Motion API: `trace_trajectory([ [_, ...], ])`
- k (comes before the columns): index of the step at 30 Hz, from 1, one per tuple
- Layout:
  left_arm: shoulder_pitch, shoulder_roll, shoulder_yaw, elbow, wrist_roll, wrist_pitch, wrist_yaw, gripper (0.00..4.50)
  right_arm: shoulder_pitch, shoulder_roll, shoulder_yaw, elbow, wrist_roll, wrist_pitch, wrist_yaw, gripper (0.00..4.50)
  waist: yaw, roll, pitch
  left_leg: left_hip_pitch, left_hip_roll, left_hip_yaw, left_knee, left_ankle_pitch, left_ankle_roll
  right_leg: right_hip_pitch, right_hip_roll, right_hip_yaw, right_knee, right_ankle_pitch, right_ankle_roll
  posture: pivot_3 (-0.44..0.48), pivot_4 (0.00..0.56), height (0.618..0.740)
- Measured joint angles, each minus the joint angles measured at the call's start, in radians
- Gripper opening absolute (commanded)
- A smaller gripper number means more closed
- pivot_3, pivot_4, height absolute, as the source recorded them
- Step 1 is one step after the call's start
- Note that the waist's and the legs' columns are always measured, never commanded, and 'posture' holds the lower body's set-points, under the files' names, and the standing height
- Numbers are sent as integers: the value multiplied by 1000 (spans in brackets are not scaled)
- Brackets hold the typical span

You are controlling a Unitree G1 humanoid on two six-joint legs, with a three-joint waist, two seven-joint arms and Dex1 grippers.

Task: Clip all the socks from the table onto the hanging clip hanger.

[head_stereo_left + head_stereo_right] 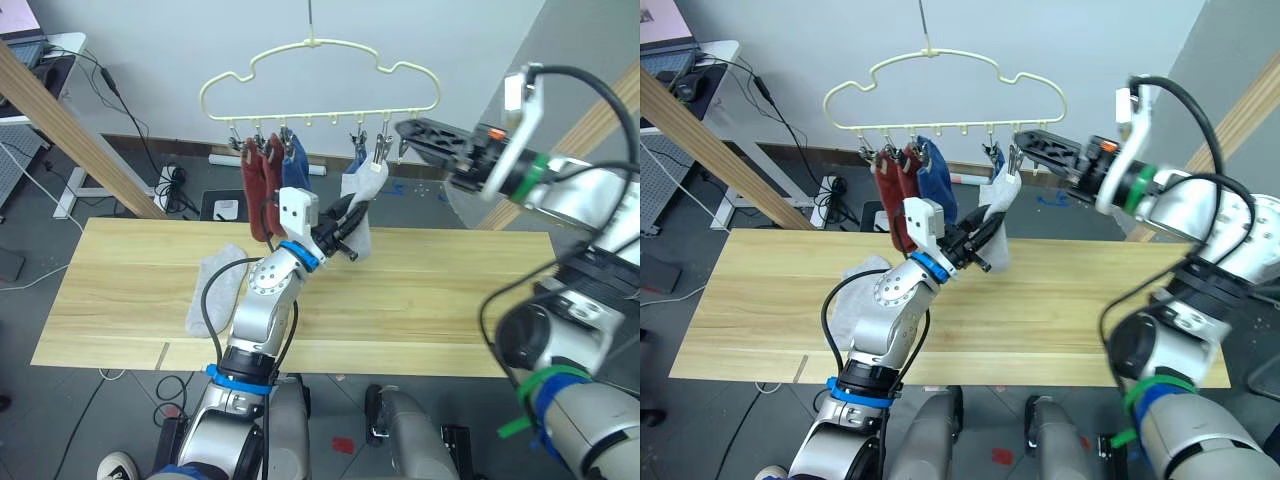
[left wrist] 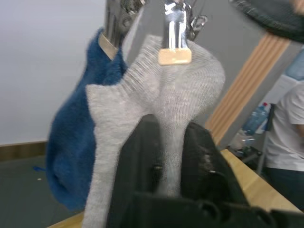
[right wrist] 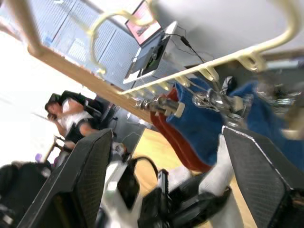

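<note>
The left fingers (image 2: 171, 166) are pressed onto a light grey sock (image 1: 362, 200), pinching its lower part while its cuff sits in a metal clip (image 2: 175, 28) on the pale-yellow clip hanger (image 1: 320, 85). The right fingers (image 3: 166, 180) are spread wide, held up at the hanger's right end just beside the last clips, with nothing between them. Along the straight bar hang two rust red socks (image 1: 258, 190) at the left, then a blue sock (image 1: 295, 165) touching them, and another blue sock (image 2: 76, 142) just behind the grey one (it shows best from the left wrist). The hanger hangs by its hook above the far edge of the counter (image 1: 450, 300). One more grey sock (image 1: 215, 285) lies flat on the counter to the left of the left arm. Beyond the counter a slanted wooden pole (image 1: 80, 140) crosses the left side, with cables (image 1: 170, 185) on the dark floor beneath it, and a seated person (image 3: 71, 118) shows in the background of the right wrist view.
</note>
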Motion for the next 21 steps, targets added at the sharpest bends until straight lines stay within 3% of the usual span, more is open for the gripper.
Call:
trace_trajectory([
  [4,39,92,10,-14,-33,81,-68,3221,293,-207,174,-215,-36,-46,175,3901,-12,0,0,0,0,3,0,-1,1,-2,0,1,0,-1,1,99,348,740],
  [8,207,314,73,-142,-102,228,-176,4480,598,-339,366,-400,-237,-327,375,3901,-50,1,1,2,5,2,-1,-1,0,-2,3,0,1,-4,6,125,347,740],
  [12,342,458,193,-259,-183,364,-205,4480,744,-371,483,-415,-466,-633,483,3901,-51,2,2,5,6,0,-1,2,-5,-1,3,0,2,-4,7,154,345,740],
  [16,416,498,259,-331,-196,467,-138,4480,806,-359,520,-393,-611,-804,486,3901,-43,3,2,5,3,1,1,4,-4,1,2,1,1,-2,11,179,348,740],
  [21,491,523,303,-359,-116,471,-27,4480,900,-337,541,-375,-779,-975,458,3901,-33,3,2,4,2,1,1,4,-4,1,1,3,1,-2,11,200,353,740],
])
